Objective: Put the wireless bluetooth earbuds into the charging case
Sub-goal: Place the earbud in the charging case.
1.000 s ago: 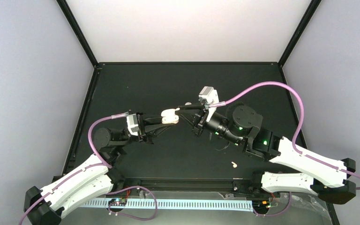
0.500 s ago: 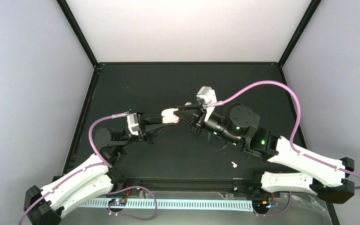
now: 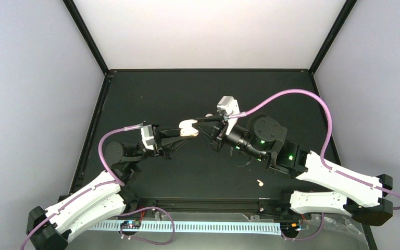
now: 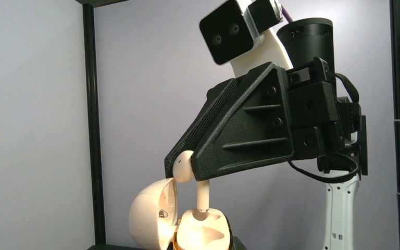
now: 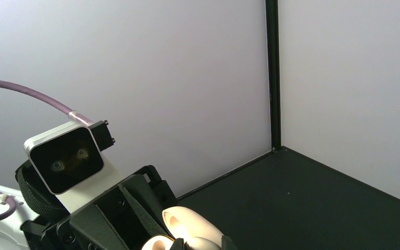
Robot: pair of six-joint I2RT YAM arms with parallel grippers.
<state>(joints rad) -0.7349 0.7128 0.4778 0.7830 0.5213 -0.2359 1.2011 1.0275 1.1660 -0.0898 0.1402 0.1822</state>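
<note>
Shifted slightly toward 9 o'clock, an earbud (image 4: pixel 183 166) is pinched by the right gripper (image 3: pixel 200 122) for seating; the charging case (image 4: pixel 203 234) is clamped by the left gripper (image 3: pixel 182 133).

No readable text; the charging case (image 4: pixel 147 217) lid's tiny mark (image 4: pixel 162 213) is illegible.

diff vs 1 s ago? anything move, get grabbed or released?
The right gripper, shut on an earbud, edged slightly left toward the open charging case, and its arm followed. Nothing was taken hold of or let go. Unchanged: the left gripper holds the charging case above the table, and the second earbud lies on the table near the right arm.
</note>
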